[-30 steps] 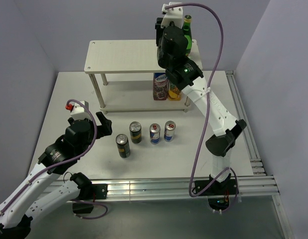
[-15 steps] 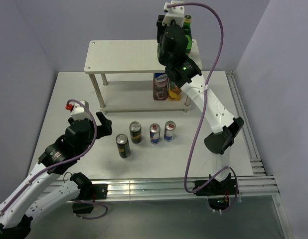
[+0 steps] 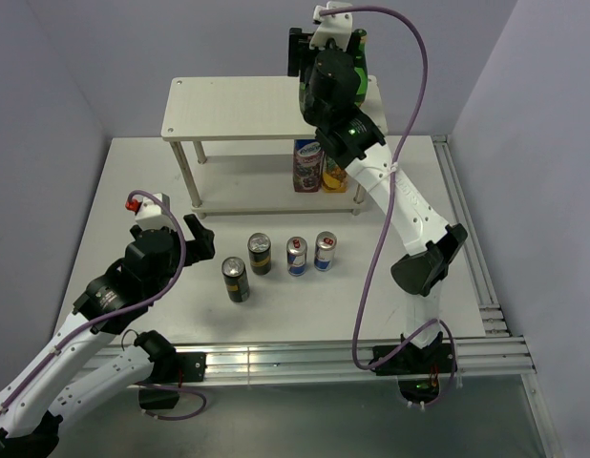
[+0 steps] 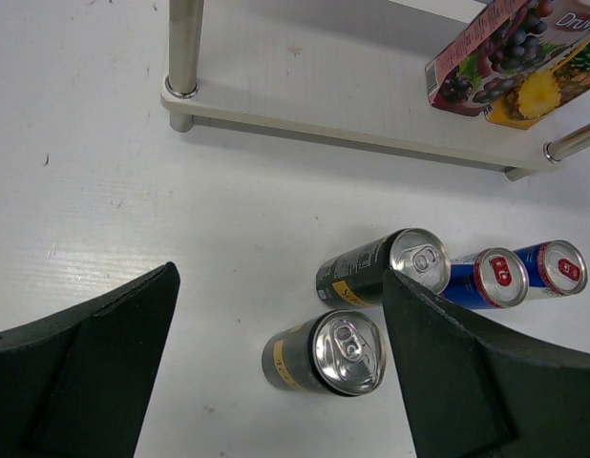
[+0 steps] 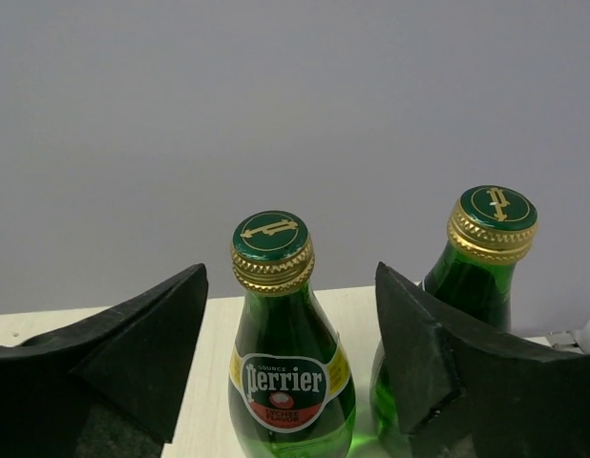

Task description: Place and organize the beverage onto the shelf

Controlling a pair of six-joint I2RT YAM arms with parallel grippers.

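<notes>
On the shelf's top board (image 3: pixel 240 107), at its right end, stand two green glass bottles. My right gripper (image 5: pixel 291 277) is open around the left bottle (image 5: pixel 281 367), with a gap on each side. The second bottle (image 5: pixel 488 250) stands just right of it, partly behind my right finger. From above, only one bottle top (image 3: pixel 359 40) shows past the wrist. Two dark cans (image 3: pixel 236 280) (image 3: pixel 260 254) and two blue-and-silver cans (image 3: pixel 296 256) (image 3: pixel 325 251) stand on the table in front of the shelf. My left gripper (image 4: pixel 281 277) hangs open above the nearer dark can (image 4: pixel 326 351), holding nothing.
Two juice cartons (image 3: pixel 314 166) stand on the lower board (image 4: pixel 324 100) at its right end. Thin metal legs (image 4: pixel 183 43) rise at the shelf's corners. A wall lies close behind the shelf, and a rail (image 3: pixel 467 239) runs along the table's right edge.
My right gripper has opened and let go of the green bottle, which stands on the top board. The left arm has not moved.
</notes>
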